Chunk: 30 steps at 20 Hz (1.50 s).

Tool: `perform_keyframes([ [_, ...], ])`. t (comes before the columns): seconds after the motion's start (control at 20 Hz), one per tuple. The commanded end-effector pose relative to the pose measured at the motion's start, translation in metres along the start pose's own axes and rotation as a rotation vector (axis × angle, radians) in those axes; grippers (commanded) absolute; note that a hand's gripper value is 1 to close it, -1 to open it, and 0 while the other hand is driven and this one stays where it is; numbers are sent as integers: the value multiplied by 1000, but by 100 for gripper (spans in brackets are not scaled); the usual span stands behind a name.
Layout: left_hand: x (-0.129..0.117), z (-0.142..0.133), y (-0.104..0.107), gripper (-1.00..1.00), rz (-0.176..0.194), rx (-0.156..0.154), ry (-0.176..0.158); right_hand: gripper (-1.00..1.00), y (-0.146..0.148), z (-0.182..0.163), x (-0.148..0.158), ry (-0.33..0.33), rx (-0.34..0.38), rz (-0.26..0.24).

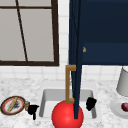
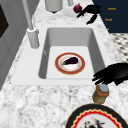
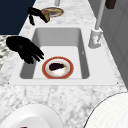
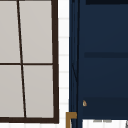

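My left hand [image 1: 33, 110] hovers over the counter left of the sink, fingers relaxed, just above a small brown jar [image 2: 100, 93]; it also shows in the left side view [image 2: 112, 75] and the right side view [image 3: 37, 13]. Beside the jar lies a patterned plate [image 1: 13, 105]. My right hand [image 1: 90, 103] floats open at the sink's right front edge, holding nothing [image 3: 25, 48]. A red-rimmed plate [image 2: 58, 67] with a dark eggplant [image 2: 70, 61] rests on the sink [image 2: 50, 35] floor.
An open dark blue cabinet door [image 1: 76, 62] with a brass handle [image 1: 70, 83] hangs over the sink. A red ball [image 1: 67, 115] sits low in front. On the right counter are a white plate [image 1: 115, 106] with a red fruit [image 1: 125, 107] and a pale canister [image 1: 123, 82]. The faucet [image 3: 96, 37] stands behind the sink.
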Motion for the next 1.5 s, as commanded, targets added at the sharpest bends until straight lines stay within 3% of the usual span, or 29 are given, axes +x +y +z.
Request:
perform_keyframes([
  [0.0,0,0,1,-100,6,0,1,0,0,0,0,0,-2,1],
  [0.1,2,1,8,-100,-18,7,-4,0,6,6,4,-16,61,-11],
  [0.25,0,3,12,-100,1,20,-3,0,11,10,7,-26,103,-6],
  [0.3,-2,4,5,-100,-21,26,-5,0,12,10,7,-26,109,-6],
  [0.7,0,1,9,-100,-27,52,-1,0,15,11,8,-26,114,-11],
  [1.0,9,-11,22,-100,-34,33,21,0,15,11,8,-25,113,-12],
  [1.15,9,-12,28,-100,-15,19,30,0,15,11,8,-25,113,-12],
  [1.45,9,-16,29,-100,1,3,18,0,15,11,8,-25,113,-12],
])
